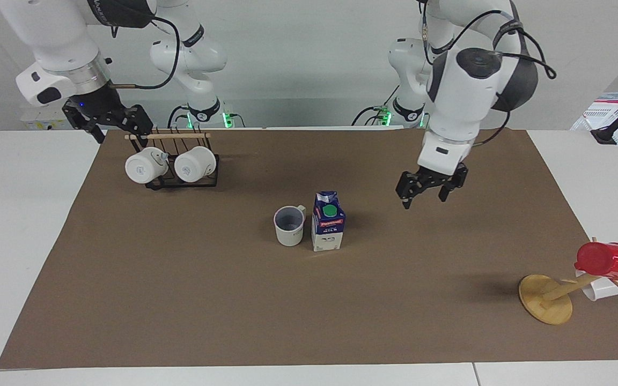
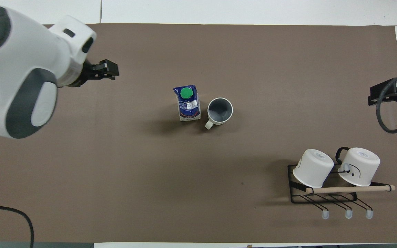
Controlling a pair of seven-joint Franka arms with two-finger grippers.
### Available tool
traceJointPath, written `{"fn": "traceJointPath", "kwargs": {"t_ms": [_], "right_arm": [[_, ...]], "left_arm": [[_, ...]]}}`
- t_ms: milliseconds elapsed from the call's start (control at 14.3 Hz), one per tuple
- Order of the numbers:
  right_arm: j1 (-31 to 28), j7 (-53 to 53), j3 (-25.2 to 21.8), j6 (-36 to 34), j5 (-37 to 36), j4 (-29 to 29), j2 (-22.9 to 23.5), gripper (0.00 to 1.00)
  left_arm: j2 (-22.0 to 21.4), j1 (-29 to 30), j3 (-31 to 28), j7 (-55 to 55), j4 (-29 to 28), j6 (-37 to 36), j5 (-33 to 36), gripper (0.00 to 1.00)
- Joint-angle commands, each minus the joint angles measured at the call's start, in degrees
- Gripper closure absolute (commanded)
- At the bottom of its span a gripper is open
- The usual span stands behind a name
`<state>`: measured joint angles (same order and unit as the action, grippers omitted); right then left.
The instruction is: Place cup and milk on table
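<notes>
Milk (image 1: 328,221) stands upright on the brown mat of the table (image 1: 180,300), near the middle. Cup (image 1: 289,225) sits just beside it, toward the right arm's end, mouth up, handle turned toward the robots. A narrow gap shows between the two; they do not appear to touch.

Left gripper (image 1: 423,193) hangs in the air over bare mat, toward the left arm's end from the milk and clear of it. Fingers spread, nothing between them.

Right gripper (image 1: 109,121) hovers by the rack (image 1: 180,171) that carries two white mugs (image 1: 146,165), at the right arm's end. Fingers look parted and empty. This arm waits.

Judgement: both things are down and standing, so placement looks done; the step in hand is the left arm's retreat. To do it well: keep the wrist high, and swing out over bare mat rather than across the carton, which is tall and light and would tip into the cup at a brush. Mind the wooden stand (image 1: 546,298) with the red cup (image 1: 607,261) at the left arm's end.
</notes>
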<state>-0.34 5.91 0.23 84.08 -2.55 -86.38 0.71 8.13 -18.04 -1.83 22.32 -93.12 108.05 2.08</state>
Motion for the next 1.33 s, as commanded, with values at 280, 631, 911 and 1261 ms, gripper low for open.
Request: {"fn": "traceJointPath", "kwargs": {"t_ms": [280,631,911,1261], "right_arm": [[-0.62,-0.90,0.21,0.38,1.32,-1.42,-1.15,0.00],[-0.62,-0.90,0.21,0.38,1.32,-1.42,-1.15,0.00],[-0.62,-0.90,0.21,0.38,1.32,-1.42,-1.15,0.00],[-0.62,-0.90,0.21,0.38,1.32,-1.42,-1.15,0.00]], "left_arm": [[-6.46,12.05,-0.11,-18.45,-2.51,-9.26,-0.94,0.00],[-6.37,15.66,-0.11,-23.73,-2.07,-9.26,-0.94,0.00],[-6.55,15.84,-0.19,-24.26,0.03,-11.45,-0.85,0.00],[-7.25,15.93,0.07,-24.35,0.66,-13.48,-0.76,0.00]]}}
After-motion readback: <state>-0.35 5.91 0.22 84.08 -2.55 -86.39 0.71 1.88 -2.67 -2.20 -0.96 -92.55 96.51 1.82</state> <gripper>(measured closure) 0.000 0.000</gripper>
